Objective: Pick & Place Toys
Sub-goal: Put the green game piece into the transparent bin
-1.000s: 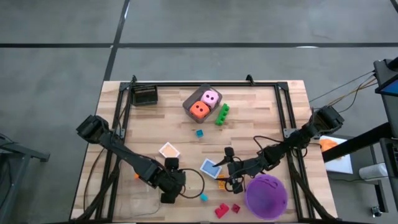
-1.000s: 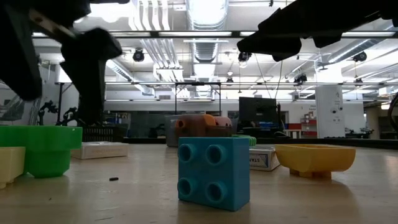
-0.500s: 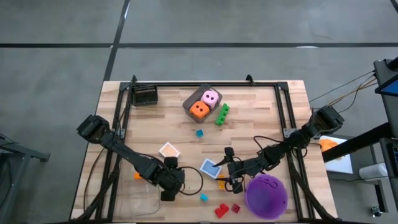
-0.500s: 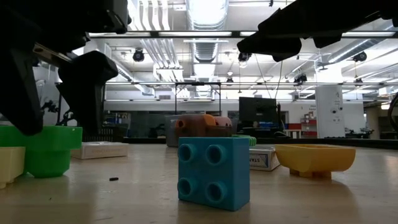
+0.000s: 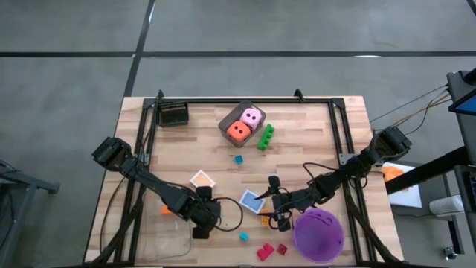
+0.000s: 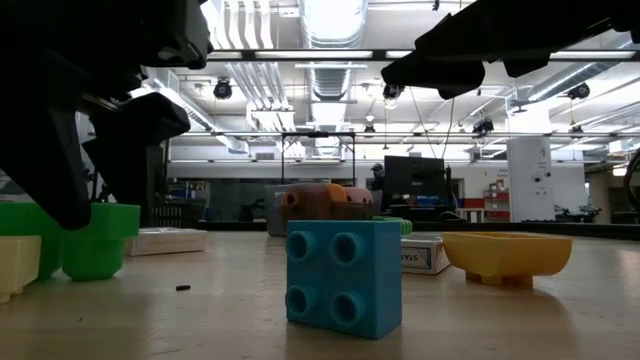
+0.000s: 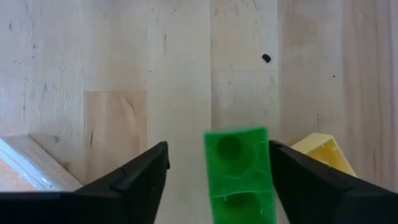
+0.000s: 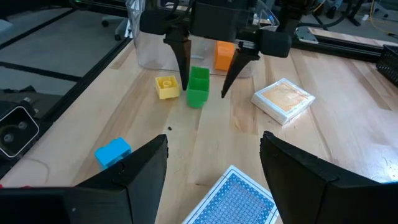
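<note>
A green brick (image 7: 239,171) stands on the table between the open fingers of my left gripper (image 7: 219,145), which points down near the table's front left (image 5: 201,220). The right wrist view shows the brick (image 8: 198,86) too. A yellow brick (image 8: 166,87) lies beside it. My right gripper (image 5: 276,211) is open and empty above the table, by a blue tile (image 5: 252,201). An orange tile (image 5: 202,180) lies farther left. An orange die (image 5: 237,131) and a pink die (image 5: 252,116) sit in a grey tray at the back. My left gripper's fingers stand on either side of the green brick. One finger (image 7: 298,180) is right against the brick's side (image 7: 266,162), and I cannot tell whether it touches. The other finger (image 7: 140,177) is clearly apart from it.
A purple bucket (image 5: 320,234) stands at the near right, with red bricks (image 5: 271,251) beside it. A clear tray (image 8: 152,43) holding an orange brick (image 8: 224,55) stands to the left of my left gripper. Small blue bricks (image 5: 239,158) (image 5: 243,236), another green brick (image 5: 265,137) and a black box (image 5: 173,114) lie around.
My left gripper has come down over the green brick, its fingers now on either side of it, and has shifted a little toward the table's far edge. My right gripper has kept still.
</note>
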Available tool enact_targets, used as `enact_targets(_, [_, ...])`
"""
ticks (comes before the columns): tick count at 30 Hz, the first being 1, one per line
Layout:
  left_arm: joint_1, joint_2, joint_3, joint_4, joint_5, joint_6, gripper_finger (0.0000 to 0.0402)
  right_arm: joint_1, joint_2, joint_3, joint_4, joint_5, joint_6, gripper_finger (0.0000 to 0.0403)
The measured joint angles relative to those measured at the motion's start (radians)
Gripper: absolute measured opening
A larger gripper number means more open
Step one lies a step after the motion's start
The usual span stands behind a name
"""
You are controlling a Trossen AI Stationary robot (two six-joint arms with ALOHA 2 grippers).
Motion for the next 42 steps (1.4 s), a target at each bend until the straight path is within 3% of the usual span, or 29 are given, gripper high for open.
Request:
enact_targets(15, [0.004, 0.000, 0.000, 0.002, -0.005, 0.031, 0.0110, 0.000, 0.000, 0.000, -0.004, 0.000, 0.000, 0.0249])
enact_targets(28, [0.002, -0.017, 0.000, 0.075, -0.132, 0.137, 0.0101, 0.000, 0.000, 0.000, -0.004, 0.000, 0.000, 0.0249])
enact_targets(34, [0.002, -0.062, -0.054, 0.320, -0.143, 0.270, 0.0100, 0.000, 0.000, 0.000, -0.004, 0.000, 0.000, 0.0249])
enact_targets(42, [0.028, -0.201, -0.331, 0.826, -0.148, 0.368, 0.0099, 0.000, 0.000, 0.000, -0.003, 0.000, -0.001, 0.0249])
